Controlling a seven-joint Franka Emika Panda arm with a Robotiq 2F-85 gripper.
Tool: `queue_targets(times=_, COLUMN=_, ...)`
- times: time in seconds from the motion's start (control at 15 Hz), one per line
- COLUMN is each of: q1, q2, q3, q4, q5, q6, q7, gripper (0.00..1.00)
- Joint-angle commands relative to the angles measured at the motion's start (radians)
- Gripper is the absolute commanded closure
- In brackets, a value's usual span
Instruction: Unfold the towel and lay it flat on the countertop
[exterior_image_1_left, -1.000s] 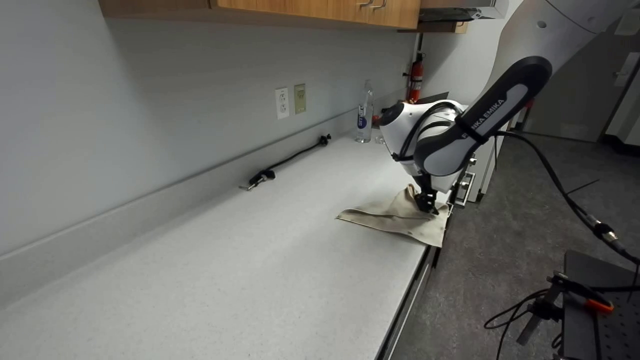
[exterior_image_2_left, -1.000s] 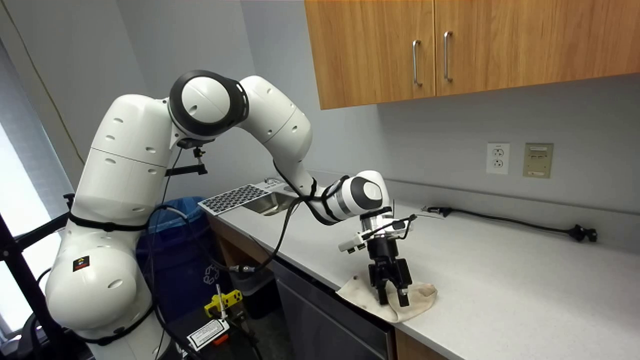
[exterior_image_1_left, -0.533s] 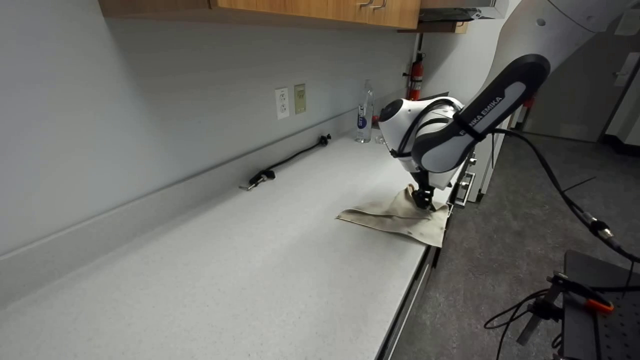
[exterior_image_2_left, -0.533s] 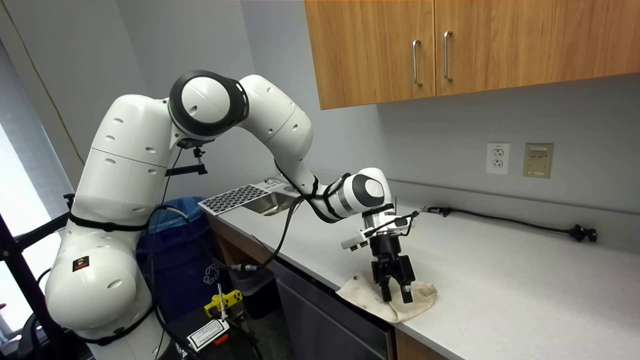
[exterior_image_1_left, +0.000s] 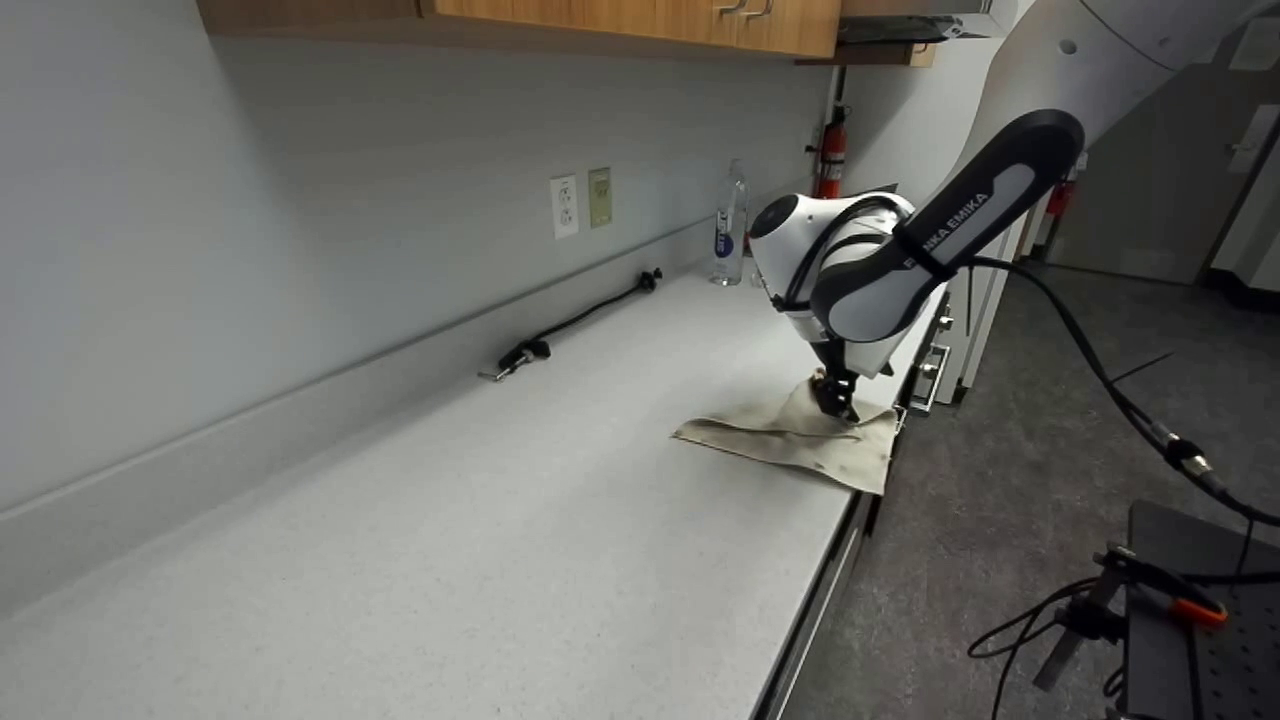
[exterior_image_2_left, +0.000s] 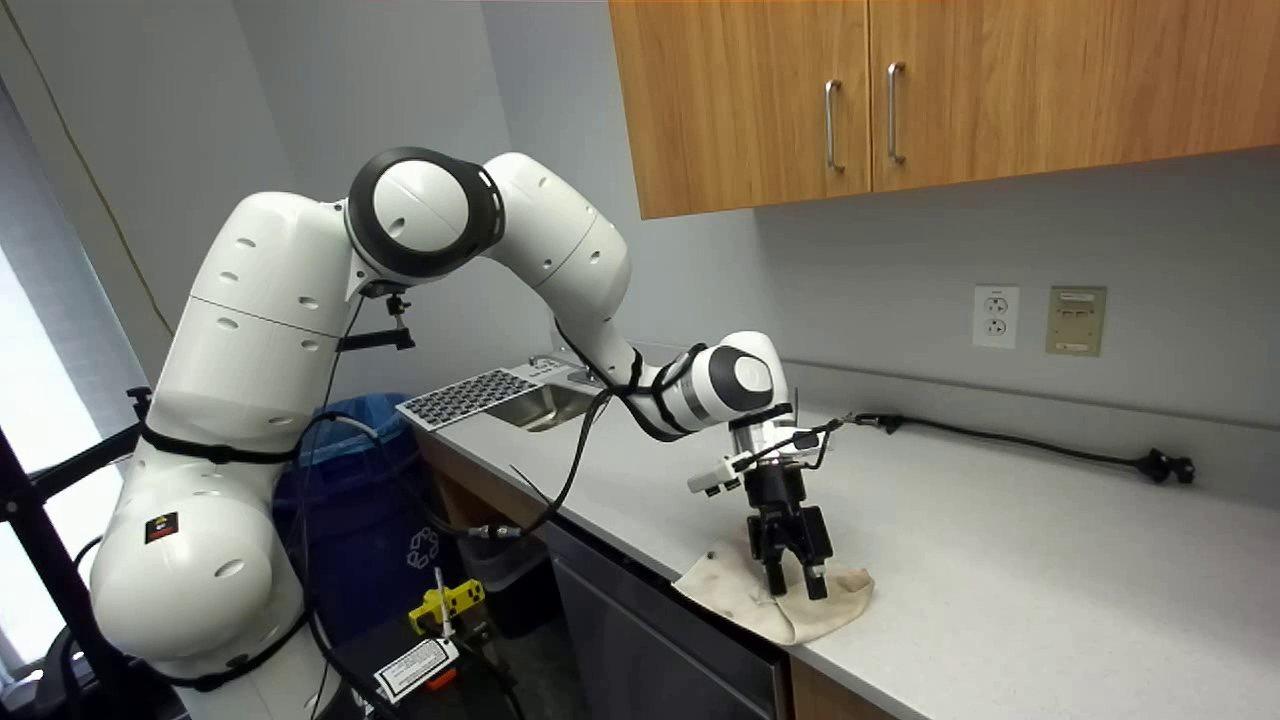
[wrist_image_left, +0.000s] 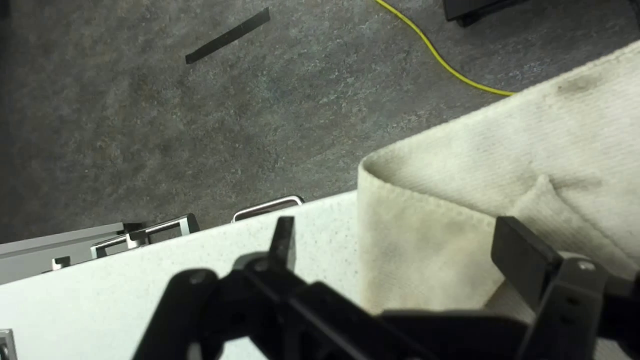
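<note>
A white Franka Emika robot arm (exterior_image_2_left: 565, 245) bends low over a pale speckled worktop (exterior_image_1_left: 500, 550), its fingers (wrist_image_left: 522, 260) spread wide apart. The cream-beige towel (exterior_image_1_left: 800, 447), wrinkled and partly folded over on itself, lies at the worktop's front edge, one corner reaching just past it in an exterior view. In the wrist view, one finger shows against the folded towel and the other against the worktop beside it; whether either touches the towel cannot be told. A black cord (exterior_image_2_left: 1030, 439) lies along the back of the worktop, near its backsplash (exterior_image_1_left: 300, 432). In an exterior view, a clear bottle (exterior_image_1_left: 729, 230) labeled "smart" stands upright toward the worktop's far end. A steel sink (exterior_image_2_left: 545, 406) is set into the worktop. A white electrical outlet (exterior_image_2_left: 996, 316) is mounted above the worktop, as are wooden cabinets (exterior_image_2_left: 745, 100). A yellow cable (wrist_image_left: 440, 57) crosses the grey floor (wrist_image_left: 225, 125) in front of the worktop.
</note>
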Motion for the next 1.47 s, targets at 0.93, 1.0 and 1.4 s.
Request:
queue_targets(times=0.93, q1=0.002, q2=0.024, q3=0.009, q4=0.041, q5=0.034, q6=0.004, q7=0.009, gripper=0.00)
queue_targets(times=1.0, q1=0.000, q2=0.026, q3=0.007, q4=0.044, q5=0.036, q6=0.003, q7=0.009, gripper=0.00)
queue_targets(times=1.4, q1=0.006, q2=0.039, q3=-0.012, q4=0.060, q5=0.021, q6=-0.001, q7=0.037, gripper=0.00)
